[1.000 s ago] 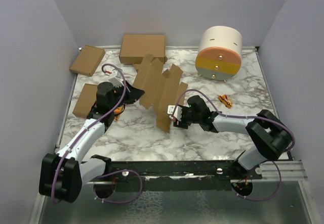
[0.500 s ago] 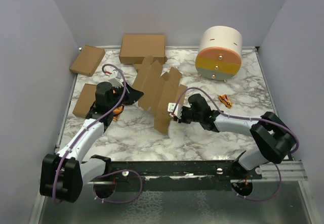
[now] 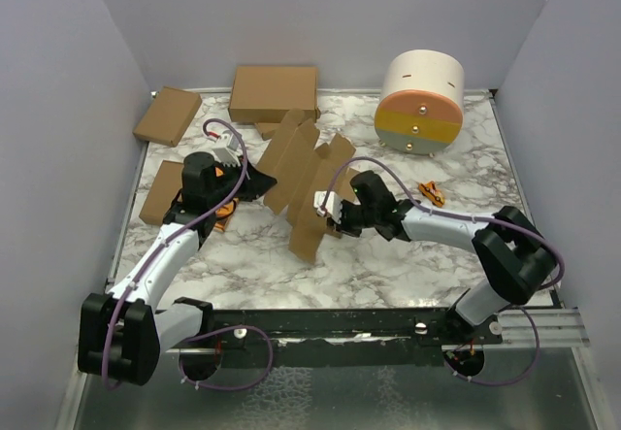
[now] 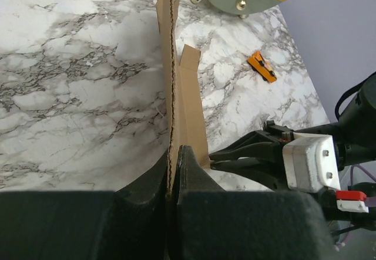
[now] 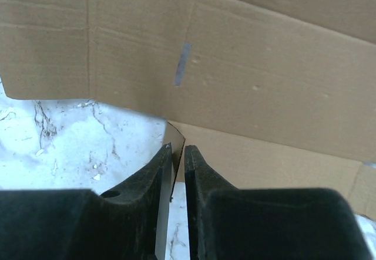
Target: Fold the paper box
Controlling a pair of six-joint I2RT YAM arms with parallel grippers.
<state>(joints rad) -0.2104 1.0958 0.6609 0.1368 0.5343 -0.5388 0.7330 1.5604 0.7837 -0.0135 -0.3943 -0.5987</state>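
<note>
At the middle of the desk (image 3: 417,260), between my two arms, the paper box (image 3: 309,170) is a flat notched sheet lifted clear of the marble.

Containers: the round drawer unit (image 3: 419,100) at far right has its drawers shut, so its contents are hidden. The wide carton (image 3: 274,92) at the far edge and the smaller carton (image 3: 167,115) at far left are both closed.

The sheet stands tilted and appears edge-on in the left wrist view. Its long axis runs from the far side toward the near side, with the near end lowest.

My left tool (image 4: 175,154) is clamped on the sheet's left edge. My right tool (image 5: 178,152) is closing on a thin flap on its near right side.
</note>
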